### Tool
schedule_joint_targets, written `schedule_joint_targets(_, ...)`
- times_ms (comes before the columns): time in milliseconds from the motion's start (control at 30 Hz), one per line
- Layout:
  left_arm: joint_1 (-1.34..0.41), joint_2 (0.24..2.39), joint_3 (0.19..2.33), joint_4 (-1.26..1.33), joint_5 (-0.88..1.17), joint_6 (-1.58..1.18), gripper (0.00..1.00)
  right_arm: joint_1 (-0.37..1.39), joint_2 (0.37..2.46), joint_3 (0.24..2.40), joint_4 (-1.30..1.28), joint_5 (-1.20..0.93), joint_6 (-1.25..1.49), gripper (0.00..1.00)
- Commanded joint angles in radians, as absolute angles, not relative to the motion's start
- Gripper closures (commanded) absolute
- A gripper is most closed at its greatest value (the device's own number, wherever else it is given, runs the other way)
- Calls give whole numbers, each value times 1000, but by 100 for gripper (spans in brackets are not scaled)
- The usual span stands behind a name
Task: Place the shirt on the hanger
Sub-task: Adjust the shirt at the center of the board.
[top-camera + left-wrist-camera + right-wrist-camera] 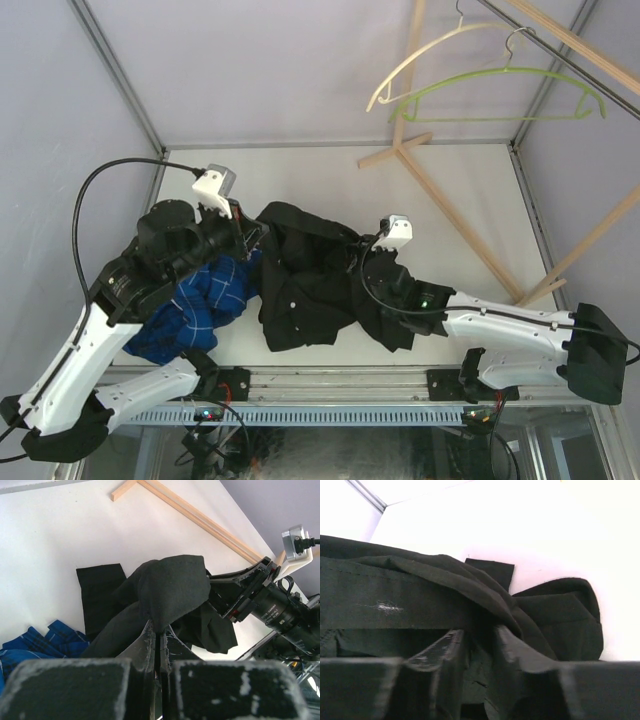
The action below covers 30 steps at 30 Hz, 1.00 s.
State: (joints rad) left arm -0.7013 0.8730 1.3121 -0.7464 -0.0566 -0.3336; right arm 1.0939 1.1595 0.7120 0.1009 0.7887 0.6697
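Big white table (470,200) across the middle of the top view. Tall wooden rack (455,215) standing on it at the upper right. In the middle, the black shirt (305,285), lying in a bunched heap on the table. Just left of it and touching, a blue plaid shirt (205,300) at the lower left. Hanging at the top right, well apart from the shirt, the green hanger (470,80), next to a cream hanger (420,55). Pinched tight on a raised fold at the shirt's left edge, the left gripper (157,630). At the shirt's right side, the right gripper (477,637), with black cloth between its fingers; cannot tell if squeezing.
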Motion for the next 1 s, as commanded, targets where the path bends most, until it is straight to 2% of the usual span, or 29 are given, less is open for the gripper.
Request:
schedule_joint_targets(0, -704, 853, 1342, -703, -50, -350, 100, 1103, 1109, 751, 108, 805, 583, 82)
schedule_joint_targets(133, -704, 852, 1325, -697, -32, -340, 100, 1110, 1017, 812, 45, 786, 481, 100)
schedule_joint_targets(267, -704, 867, 1309, -702, 3, -326, 100, 1073, 973, 1033, -192, 675, 441, 100)
schedule_joint_targets(433, -706, 911, 1295, -708, 101, -328, 100, 989, 1019, 1355, -462, 400, 431, 100)
schedule_joint_targets(633, -707, 887, 1301, -696, 92, -328, 100, 943, 1230, 1816, -820, 206, 368, 100)
schedule_joint_targets(767, -707, 867, 1320, -689, 80, -325, 100, 922, 1388, 2120, -958, 153, 322, 100)
schedule_joint_targets(867, -707, 856, 1341, -683, 80, -328, 100, 923, 1539, 2454, -1063, 94, 307, 100)
schedule_joint_targets(933, -707, 840, 1351, -669, 83, -331, 100, 921, 1631, 2675, -1103, 12, 323, 100)
schedule_joint_targets(967, -708, 831, 1356, -663, 89, -331, 100, 917, 1656, 2710, -1098, -38, 343, 100)
